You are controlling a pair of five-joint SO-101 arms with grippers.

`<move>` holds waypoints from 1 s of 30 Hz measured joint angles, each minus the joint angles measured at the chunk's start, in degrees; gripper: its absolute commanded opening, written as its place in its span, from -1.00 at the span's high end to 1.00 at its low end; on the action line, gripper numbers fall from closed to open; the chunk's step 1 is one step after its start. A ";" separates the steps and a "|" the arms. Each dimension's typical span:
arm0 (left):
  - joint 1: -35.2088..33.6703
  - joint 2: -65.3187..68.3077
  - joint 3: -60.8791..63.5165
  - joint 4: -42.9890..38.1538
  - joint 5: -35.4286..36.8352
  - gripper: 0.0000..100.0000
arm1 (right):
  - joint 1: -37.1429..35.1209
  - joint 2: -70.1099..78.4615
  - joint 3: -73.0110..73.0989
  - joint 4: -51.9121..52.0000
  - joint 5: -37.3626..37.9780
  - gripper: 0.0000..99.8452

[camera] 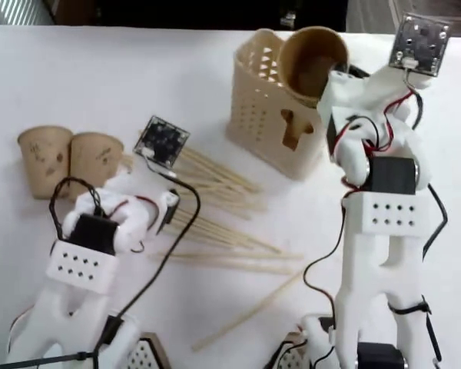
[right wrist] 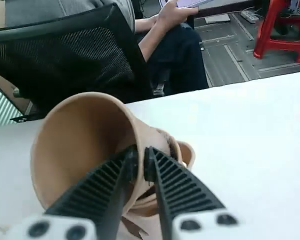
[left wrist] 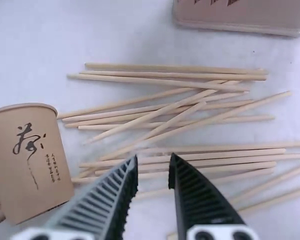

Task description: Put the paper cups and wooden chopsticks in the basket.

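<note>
Surveyed white surface [camera: 215,84] beneath both arms, with a black mesh chair [right wrist: 65,55] and a grey floor beyond its far edge.

Found right gripper [right wrist: 140,157] clamped on the wall of a paper cup [right wrist: 80,145], one finger inside the mouth and one outside, jaws nearly meeting through the paper. Placed that cup directly ahead of the fingertips, tilted, mouth turned back toward the wrist. Located the same cup in the high view at the open top of the basket [camera: 265,115], over its far corner. Could not tell whether it rests on the rim or hangs free.

Found left gripper [left wrist: 152,165] parted by a narrow gap, holding nothing. Recorded the chopsticks [left wrist: 180,115] scattered flat on the surface just ahead of and under the fingertips, many crossing one another. Noted the lower edge of the basket well beyond that heap.

Logged two paper cups [camera: 67,161] side by side and touching, close beside the left gripper on the side away from the basket; confirmed the nearer one just beside the gripper's finger in the left wrist view.

Recorded single chopstick [camera: 253,307] lying apart from the heap, behind the left gripper and between the two arm bases.
</note>
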 measured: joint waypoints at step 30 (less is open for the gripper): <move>0.00 0.00 0.00 0.00 0.00 0.76 | -0.53 -2.81 -1.85 5.01 -0.09 0.52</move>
